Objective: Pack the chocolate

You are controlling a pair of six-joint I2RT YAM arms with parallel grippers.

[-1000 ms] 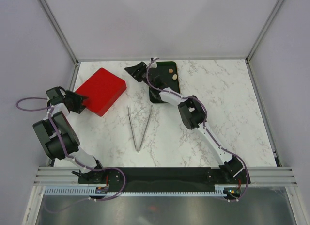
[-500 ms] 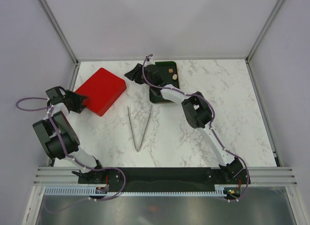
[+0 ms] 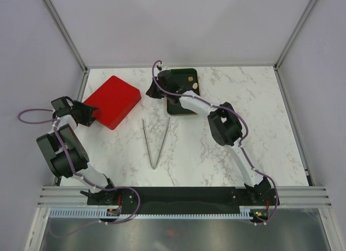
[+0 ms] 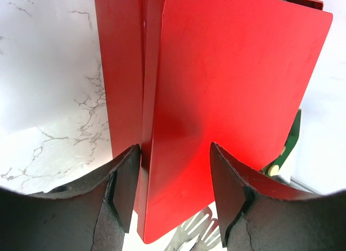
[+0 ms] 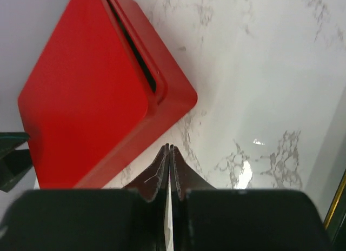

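Two pieces of chocolate, a tan one (image 3: pixel 190 78) and a cream one (image 3: pixel 194 85), lie on the dark green tray (image 3: pixel 184 106) at the back. The cream piece (image 4: pixel 274 169) also shows in the left wrist view. My left gripper (image 3: pixel 82 111) (image 4: pixel 174 148) is part open at the near-left corner of the red box (image 3: pixel 113 101) (image 4: pixel 227 83), one finger on each side. My right gripper (image 3: pixel 150 93) (image 5: pixel 170 148) is shut just off the box's right corner (image 5: pixel 92 99), low over the marble. A thin white sliver shows between its fingers; I cannot tell what it is.
Long metal tongs (image 3: pixel 155 140) (image 4: pixel 197 232) lie on the marble table (image 3: pixel 259 126) in front of the box and tray, their joined end toward me. A dark slit (image 5: pixel 135 51) runs between the red lid and its base. Enclosure walls rise on three sides.
My right gripper turned, came toward me beside the red box's right corner and closed. The left arm and the box stayed put.
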